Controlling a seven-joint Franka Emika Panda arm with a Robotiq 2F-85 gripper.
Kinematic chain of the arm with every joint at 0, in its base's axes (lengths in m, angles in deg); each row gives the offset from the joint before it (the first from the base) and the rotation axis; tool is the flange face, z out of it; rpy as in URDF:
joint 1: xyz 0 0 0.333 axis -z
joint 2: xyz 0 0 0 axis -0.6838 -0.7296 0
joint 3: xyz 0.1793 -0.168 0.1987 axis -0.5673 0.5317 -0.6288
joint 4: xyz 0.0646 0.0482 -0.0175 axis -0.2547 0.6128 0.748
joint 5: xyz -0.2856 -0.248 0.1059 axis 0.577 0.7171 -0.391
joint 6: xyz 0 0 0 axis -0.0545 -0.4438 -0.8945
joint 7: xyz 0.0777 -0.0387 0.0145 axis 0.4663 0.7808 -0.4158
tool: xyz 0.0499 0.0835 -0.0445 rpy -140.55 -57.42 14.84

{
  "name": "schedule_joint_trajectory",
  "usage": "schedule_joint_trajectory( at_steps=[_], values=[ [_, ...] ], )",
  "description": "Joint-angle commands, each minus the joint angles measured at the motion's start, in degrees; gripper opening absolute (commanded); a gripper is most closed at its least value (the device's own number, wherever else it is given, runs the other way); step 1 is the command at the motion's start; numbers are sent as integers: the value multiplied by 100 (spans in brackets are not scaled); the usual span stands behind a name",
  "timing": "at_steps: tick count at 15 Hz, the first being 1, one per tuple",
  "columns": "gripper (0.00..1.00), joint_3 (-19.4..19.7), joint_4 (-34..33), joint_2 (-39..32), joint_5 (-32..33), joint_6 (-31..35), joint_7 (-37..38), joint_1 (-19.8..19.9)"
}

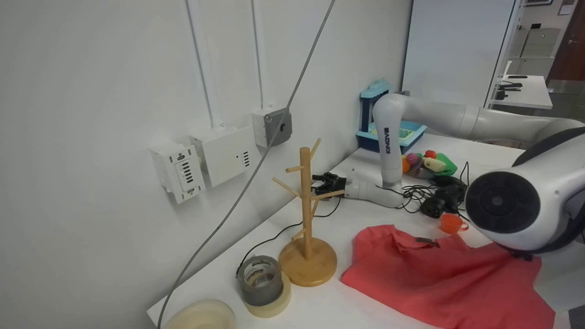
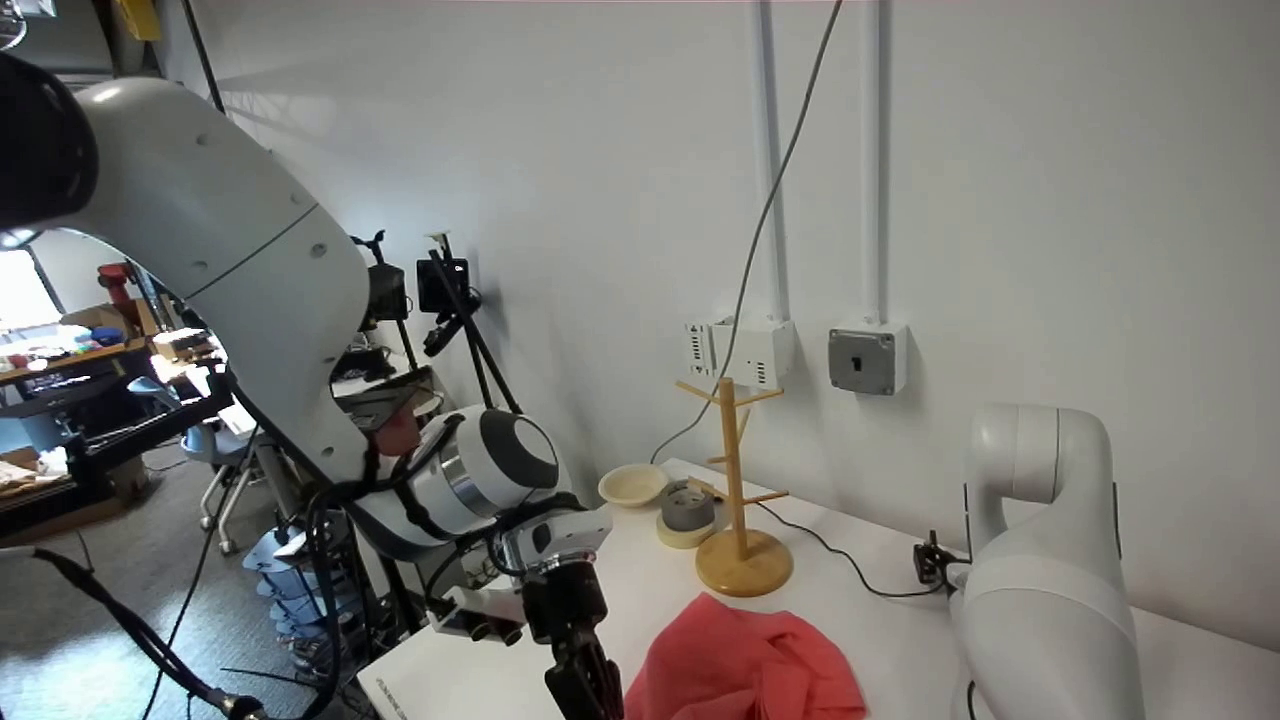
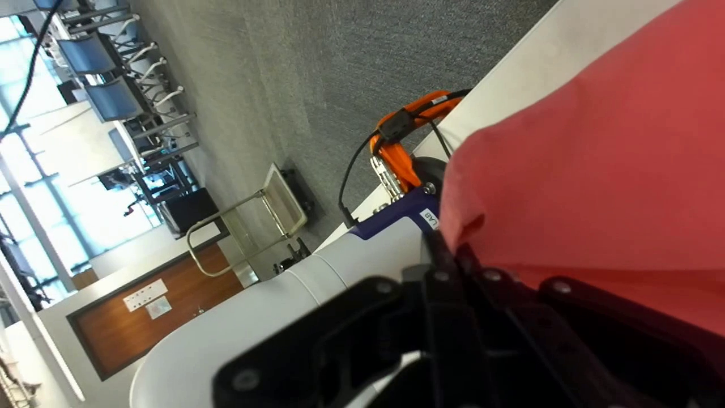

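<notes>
end effector (image 3: pixel 457 256) clamped on an edge of the red shirt (image 1: pixel 443 283), the rest lying on the tabletop (image 1: pixel 327 310) between that grip and the wooden mug tree (image 1: pixel 306 201), near its base.

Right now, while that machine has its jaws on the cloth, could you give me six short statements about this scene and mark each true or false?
1. In the wrist view, the jaws are shut on the red cloth. True.
2. A cup hangs on the wooden stand. False: no cup hangs there; the orange cup sits on the table.
3. The red cloth is spread smooth and flat. False: it is rumpled, with folds.
4. The grey tape roll rests on top of the cream tape roll. True.
5. A pale bowl stands near the tape rolls. True.
6. Only one robot arm is here. False: a second arm, marked KINOVA, is there too.
</notes>
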Motion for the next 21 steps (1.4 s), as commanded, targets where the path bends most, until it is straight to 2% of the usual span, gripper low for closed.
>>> schedule_joint_trajectory(
  at_steps=[1, 3, 7, 10, 16, 17, 21],
  values=[
    [30, -193, -150, -285, 92, -193, 366, 248],
    [42, -237, -114, -314, 76, -119, 491, 271],
    [73, -343, -53, -171, 128, 68, 826, 271],
    [97, -456, -8, 92, -4, 759, 728, 418],
    [100, -393, 75, 541, 104, 2708, 329, 707],
    [100, -421, -103, 268, 3, 2172, 538, 536],
    [100, -399, -87, 381, -8, 2534, 426, 636]
  ],
)
